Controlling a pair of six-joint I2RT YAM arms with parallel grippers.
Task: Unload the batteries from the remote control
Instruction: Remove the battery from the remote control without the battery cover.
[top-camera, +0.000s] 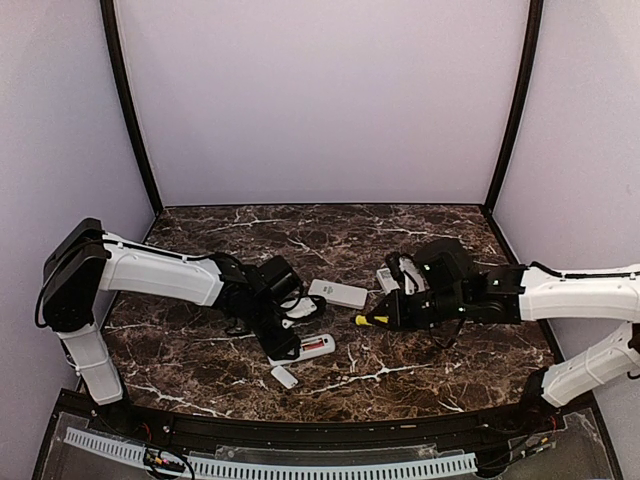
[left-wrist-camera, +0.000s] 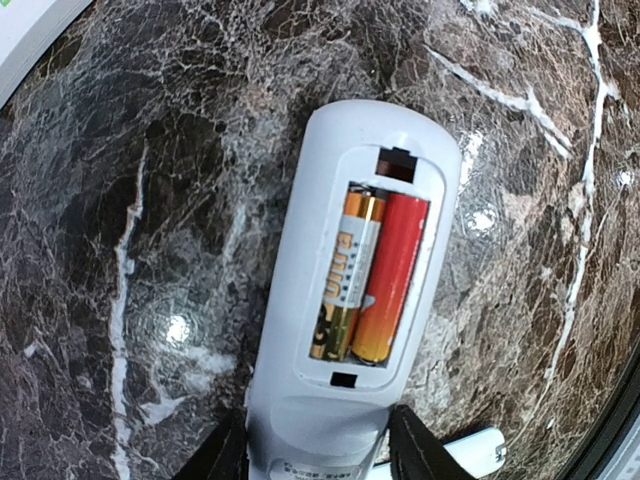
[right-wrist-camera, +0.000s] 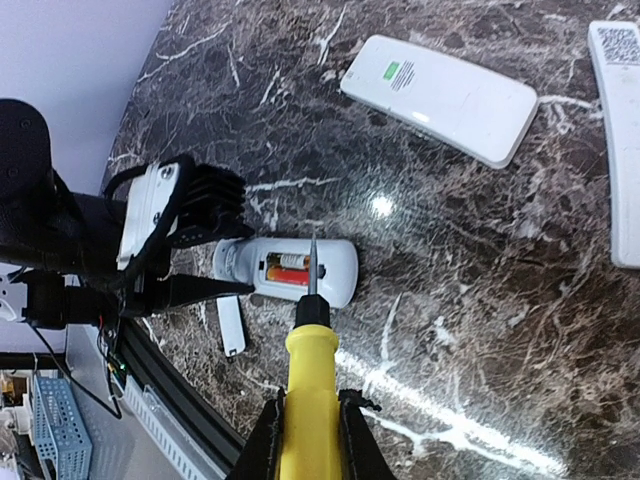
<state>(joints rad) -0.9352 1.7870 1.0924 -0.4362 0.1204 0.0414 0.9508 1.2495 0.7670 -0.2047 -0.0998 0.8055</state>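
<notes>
At the left of the table, your left gripper (left-wrist-camera: 318, 452) straddles one end of the open remote (left-wrist-camera: 330, 130). Its fingers (left-wrist-camera: 415, 450) are closing in from both sides, but it does not yet grip that remote. The remote lies face down with its battery bay (left-wrist-camera: 436, 215) uncovered. Both batteries (left-wrist-camera: 365, 280) are inside the bay, side by side and touching: a gold battery (left-wrist-camera: 345, 280) and a red battery (left-wrist-camera: 392, 270). Just beside the remote, toward the near edge, lies a small white cover (right-wrist-camera: 231, 328).

Right of centre, your right gripper (right-wrist-camera: 310, 430) is clamped on the yellow handle of a screwdriver (right-wrist-camera: 310, 380). Its thin blade points left at the open bay. From the right wrist camera the tip overlaps the bay, but you cannot tell whether it touches anything.

Farther back, a second remote (right-wrist-camera: 440, 95) lies face down near the middle. A third remote (right-wrist-camera: 618, 140) lies face down to its right, apart from it.

Everything rests on a dark brown marble-patterned table (top-camera: 200, 370) with white veins. Plain pale walls (top-camera: 320, 100) enclose it on three sides, with black posts (top-camera: 128, 110) at the far corners.
</notes>
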